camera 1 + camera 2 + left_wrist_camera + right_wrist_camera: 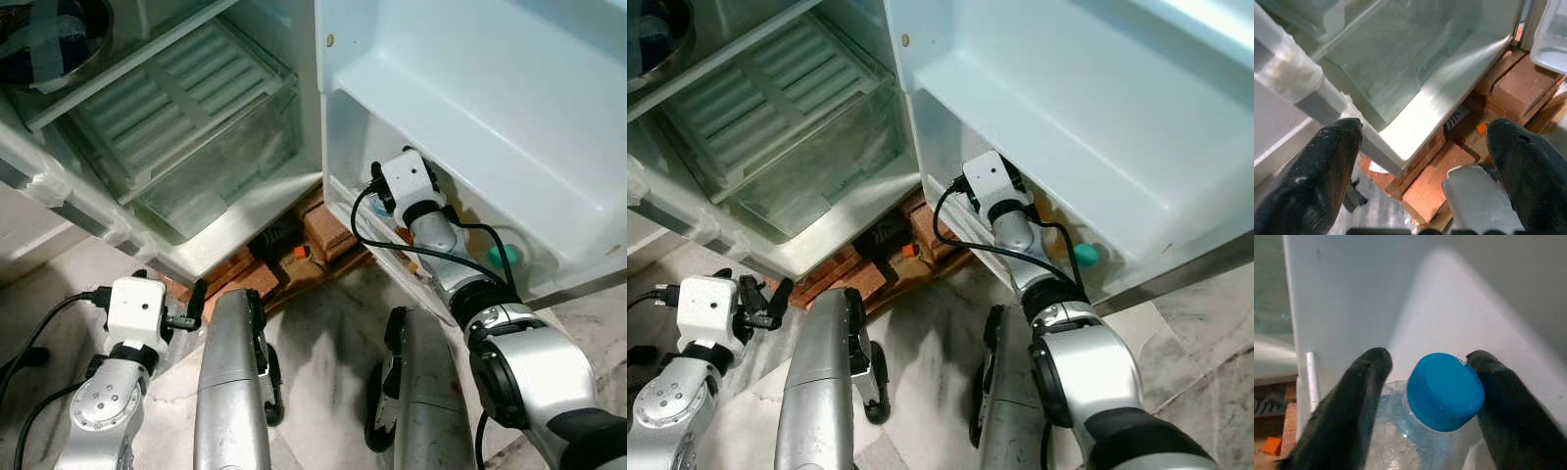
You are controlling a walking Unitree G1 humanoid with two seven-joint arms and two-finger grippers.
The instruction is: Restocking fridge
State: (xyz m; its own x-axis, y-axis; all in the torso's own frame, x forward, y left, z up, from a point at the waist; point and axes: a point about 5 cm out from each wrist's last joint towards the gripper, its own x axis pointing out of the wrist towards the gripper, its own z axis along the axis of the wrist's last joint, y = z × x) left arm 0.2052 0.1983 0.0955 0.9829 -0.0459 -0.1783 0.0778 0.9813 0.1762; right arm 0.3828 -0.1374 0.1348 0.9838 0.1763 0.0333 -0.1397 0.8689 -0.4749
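Your two silver legs (230,392) are standing on the marble floor (323,333) right below you. Beside them, your left gripper (1425,166) is hovering low near the fridge's bottom edge, its fingers (1317,176) spread wide with nothing between them. Bricks (1518,83) are propping up the fridge (245,206) just ahead of that gripper. Farther out, your right arm (441,245) is reaching into the lowest shelf (549,264) of the open door (490,108). There your right gripper (1430,396) is straddling a clear bottle (1400,440) with a blue cap (1445,390); one finger is touching the cap, but you cannot tell whether the grip is tight. Beyond, an empty clear drawer (206,166) is sitting inside the fridge under a slatted shelf (167,88).
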